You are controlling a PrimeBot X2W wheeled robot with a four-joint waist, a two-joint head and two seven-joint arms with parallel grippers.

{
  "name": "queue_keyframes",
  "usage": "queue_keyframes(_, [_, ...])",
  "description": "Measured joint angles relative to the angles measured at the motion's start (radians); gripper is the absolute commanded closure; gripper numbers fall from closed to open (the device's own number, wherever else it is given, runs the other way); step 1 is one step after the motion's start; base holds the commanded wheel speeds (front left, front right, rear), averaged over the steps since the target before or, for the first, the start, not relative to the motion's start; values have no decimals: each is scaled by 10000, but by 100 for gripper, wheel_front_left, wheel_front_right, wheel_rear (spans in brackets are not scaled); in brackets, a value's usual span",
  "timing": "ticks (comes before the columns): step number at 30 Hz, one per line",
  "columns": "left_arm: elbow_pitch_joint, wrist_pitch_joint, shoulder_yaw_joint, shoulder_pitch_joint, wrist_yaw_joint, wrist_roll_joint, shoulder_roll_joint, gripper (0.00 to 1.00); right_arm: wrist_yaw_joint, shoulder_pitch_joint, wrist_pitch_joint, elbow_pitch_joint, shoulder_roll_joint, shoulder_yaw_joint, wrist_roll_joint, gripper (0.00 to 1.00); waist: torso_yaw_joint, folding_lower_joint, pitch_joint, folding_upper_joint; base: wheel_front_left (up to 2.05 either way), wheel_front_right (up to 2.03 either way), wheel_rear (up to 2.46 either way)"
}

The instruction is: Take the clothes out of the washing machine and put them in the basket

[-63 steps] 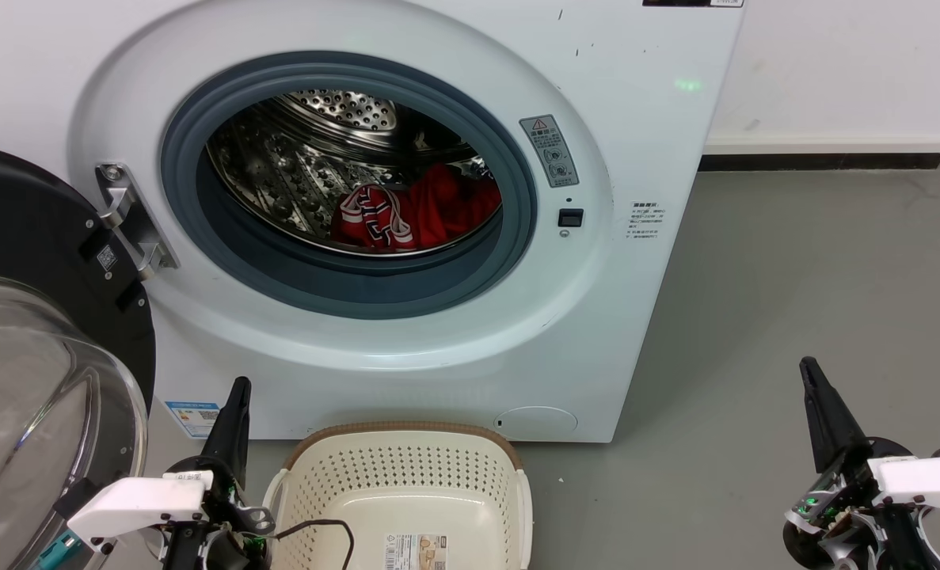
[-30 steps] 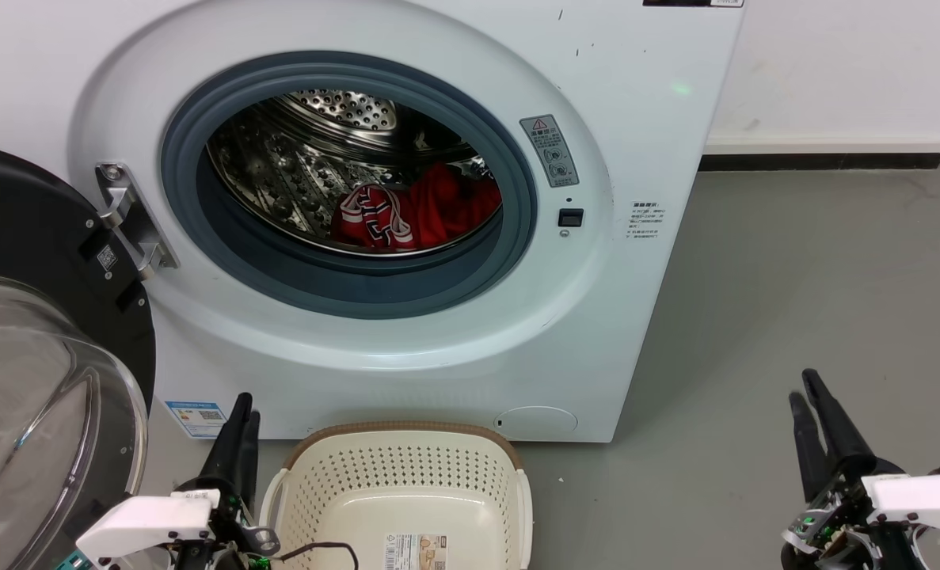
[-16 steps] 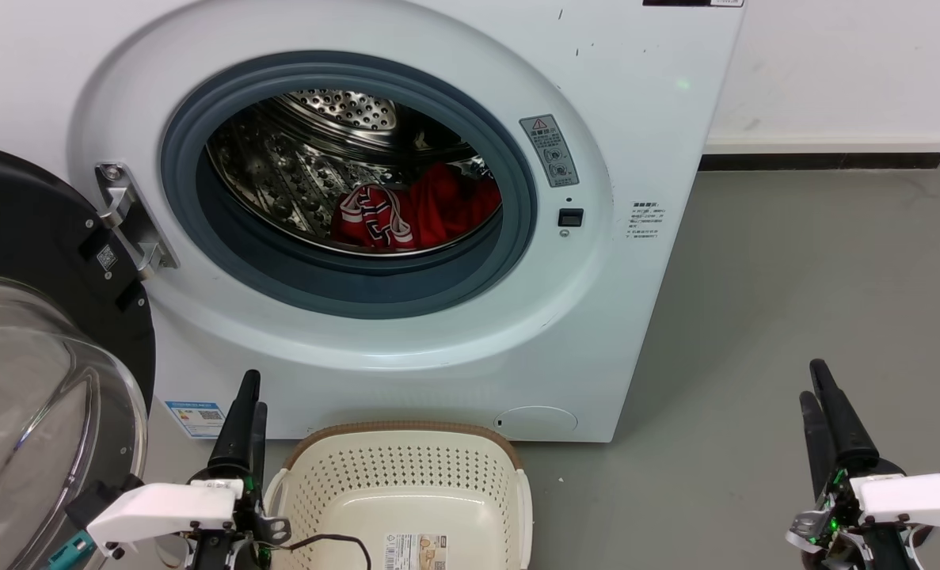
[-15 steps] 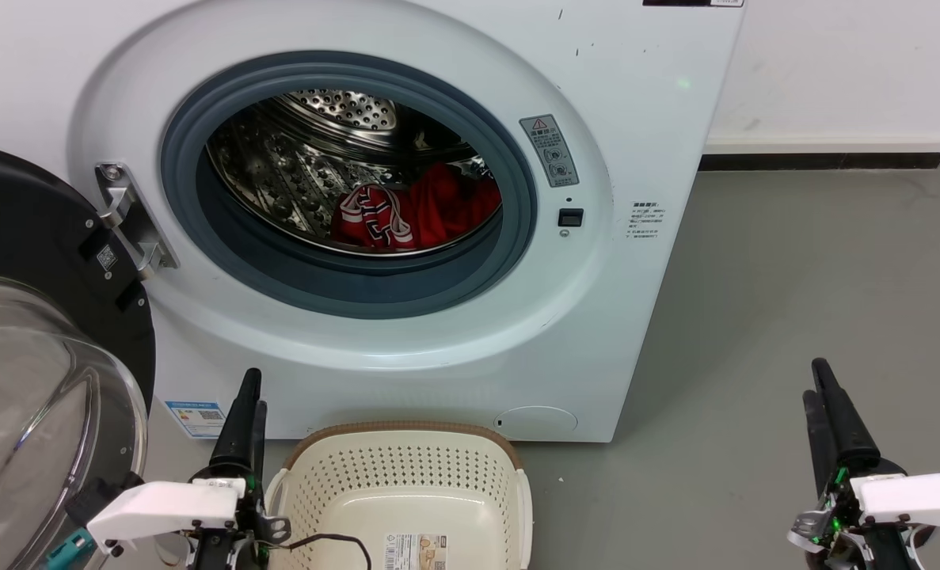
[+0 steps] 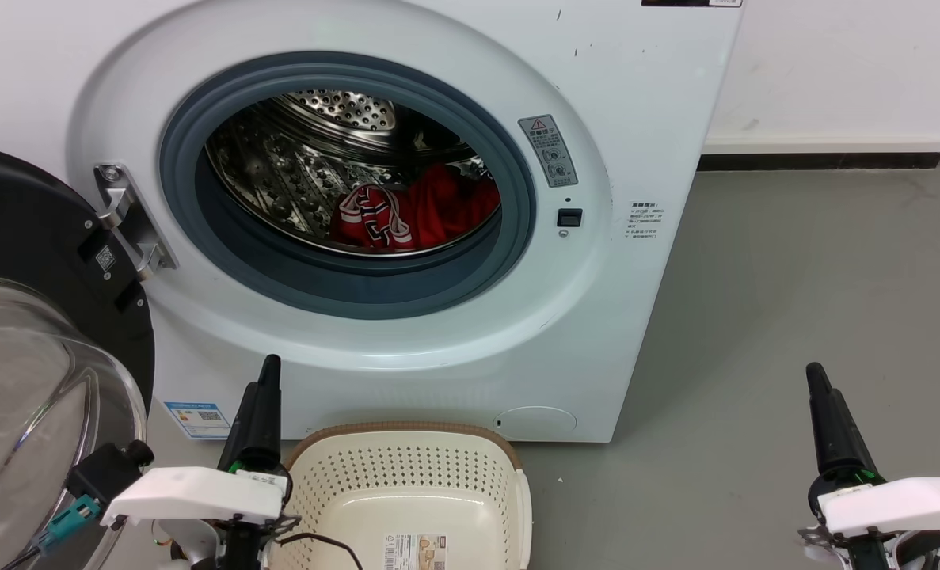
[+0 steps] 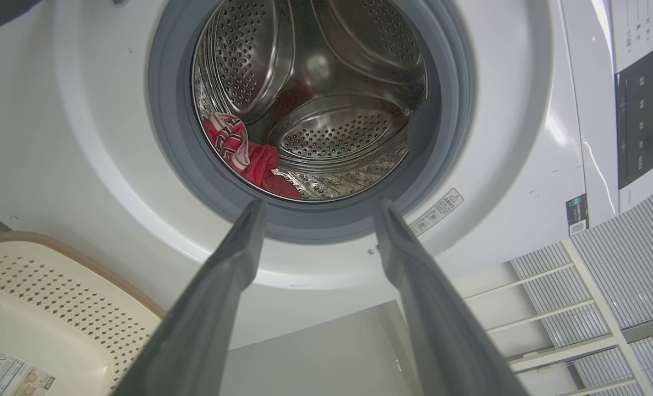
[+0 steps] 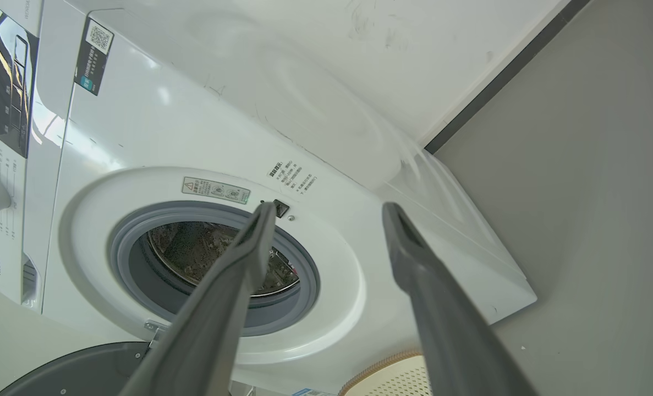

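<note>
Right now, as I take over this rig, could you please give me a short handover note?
Left gripper: open, empty, low beside the basket, fingers aimed at the porthole.
Right gripper: open, empty, low over the floor right of the washing machine.
Red garment: bunched low in the steel drum; door swung open.
Basket: on the floor before the machine, no clothes in it.
Done: nothing taken out. Left: reach in, grasp the garment, drop it in the basket.
</note>
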Motion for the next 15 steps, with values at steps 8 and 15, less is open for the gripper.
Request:
queue_keyframes(8, [-29, -268, -244, -1, 123, 1695, 2, 0, 0, 130, -267, -261, 0, 107, -1559, 0, -9, 0, -2, 0, 0, 0, 0])
queue_keyframes(15, [-31, -514, -399, -46, 194, 3005, 8, 0, 0, 265, -293, -594, 0, 132, -2723, 0, -23, 0, 8, 0, 0, 0, 0])
